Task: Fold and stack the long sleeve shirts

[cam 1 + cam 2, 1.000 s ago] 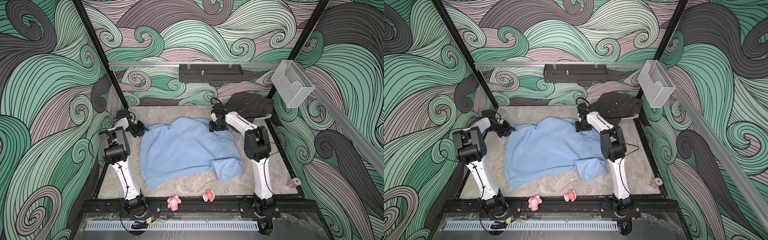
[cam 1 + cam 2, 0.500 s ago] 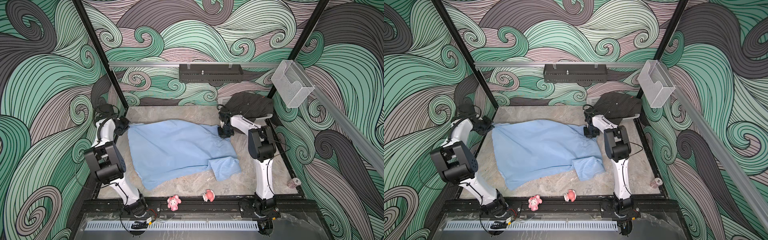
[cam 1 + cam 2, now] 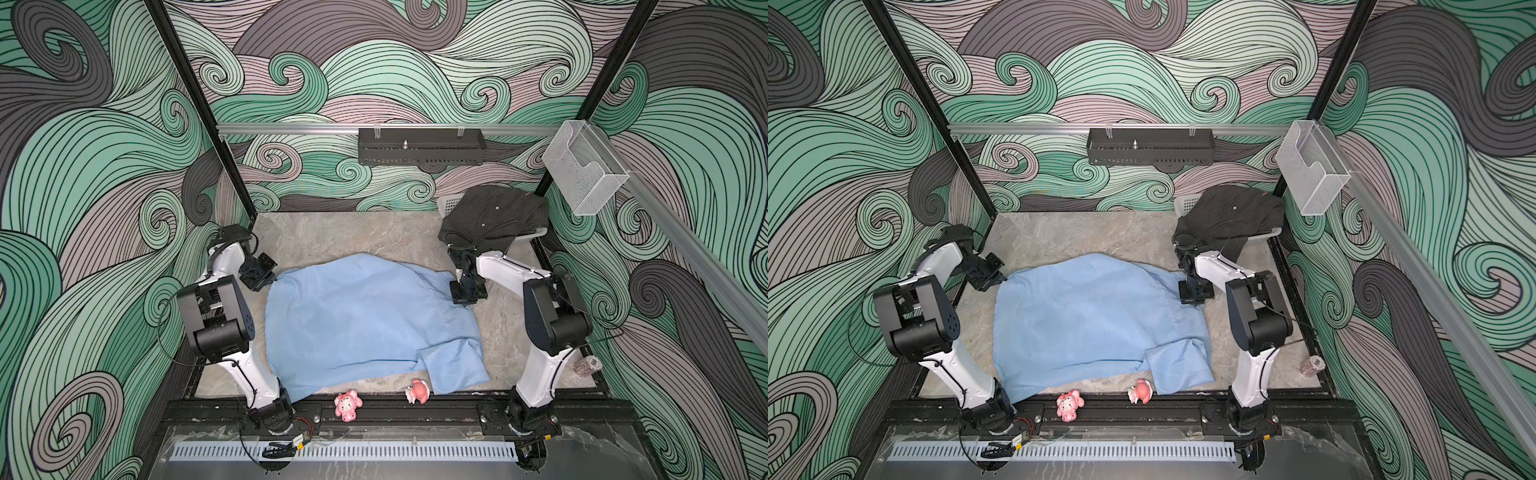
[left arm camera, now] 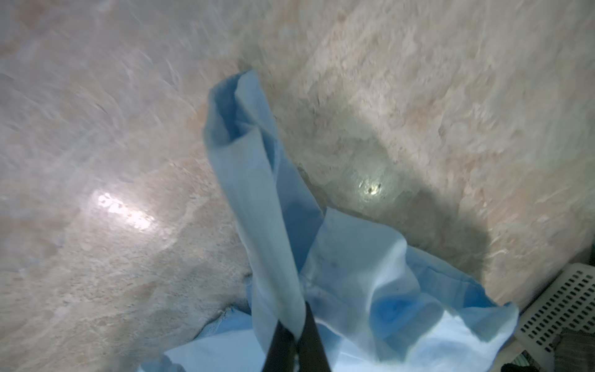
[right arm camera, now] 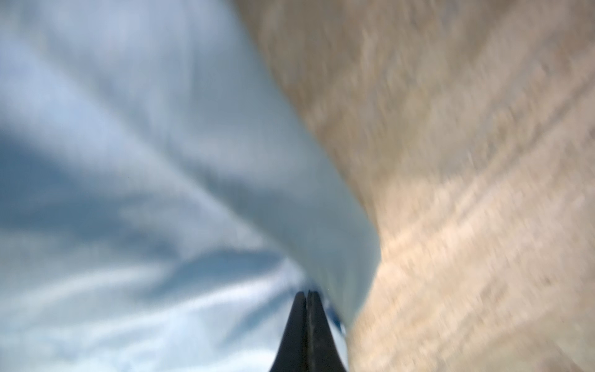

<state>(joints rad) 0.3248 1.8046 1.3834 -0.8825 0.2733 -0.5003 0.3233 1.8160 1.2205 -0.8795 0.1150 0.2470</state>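
Left gripper (image 4: 296,335): jaws shut on a rolled edge of the light blue shirt (image 3: 361,324), at its far left corner in both top views.
Right gripper (image 5: 307,299): jaws pressed together, seemingly pinching the same shirt at its far right corner; the bite itself blurred in the wrist view.
Light blue shirt: spread over the middle of the table (image 3: 353,232), stretched between the two grips along its far edge, near edge reaching the front rail (image 3: 382,411); one sleeve (image 3: 457,365) doubled over at the near right; no buttons or collar showing.
Dark pinstriped shirt (image 3: 494,216): heaped on a white basket (image 3: 446,203) in the far right corner, well apart from the blue one, brushed by the right arm.
Done so far: very little, by the look of it; blue shirt laid out roughly flat, no fold made.
Left to do: sleeves in, body folded, the same for the dark shirt, then the two stacked.
Bystanders: pink toys (image 3: 348,405) on the front rail, just beside the blue hem.
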